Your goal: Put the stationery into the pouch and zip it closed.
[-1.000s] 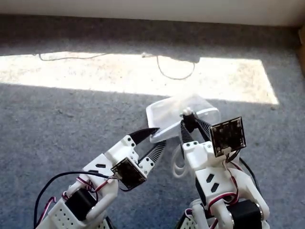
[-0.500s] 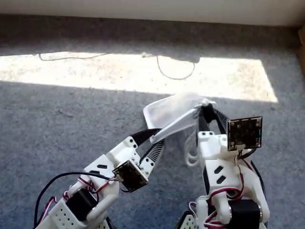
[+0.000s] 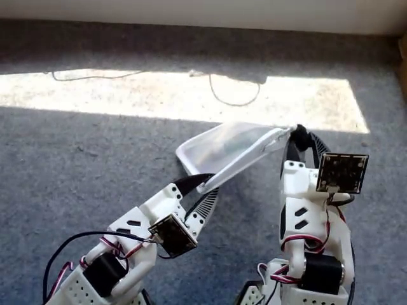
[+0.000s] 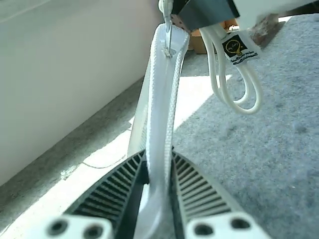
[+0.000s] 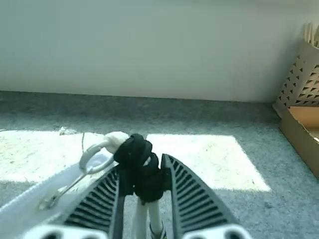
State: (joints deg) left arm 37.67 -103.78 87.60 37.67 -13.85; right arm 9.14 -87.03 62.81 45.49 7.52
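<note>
A translucent white pouch (image 3: 219, 147) hangs stretched above the carpet between my two grippers. My left gripper (image 3: 205, 185) is shut on the near end of its zipper band (image 4: 160, 99). My right gripper (image 3: 299, 136) is shut on the black knot (image 5: 141, 164) of the cord tied to the zipper pull (image 5: 94, 151). The pull sits at the pouch's far right end, and the zipper band behind it looks joined. A white cord loop (image 4: 234, 82) dangles below the right gripper (image 4: 209, 10). What lies inside the pouch is too faint to tell.
Grey carpet (image 3: 95, 165) lies under both arms, with a sunlit strip (image 3: 127, 95) and a thin cable (image 3: 232, 98) beyond the pouch. A pale wall (image 5: 149, 45) runs along the back. A perforated cardboard box (image 5: 301, 99) stands at the far right.
My right gripper has moved right and away with the zipper pull, drawing the pouch out long and taut. The left gripper has held its end in place.
</note>
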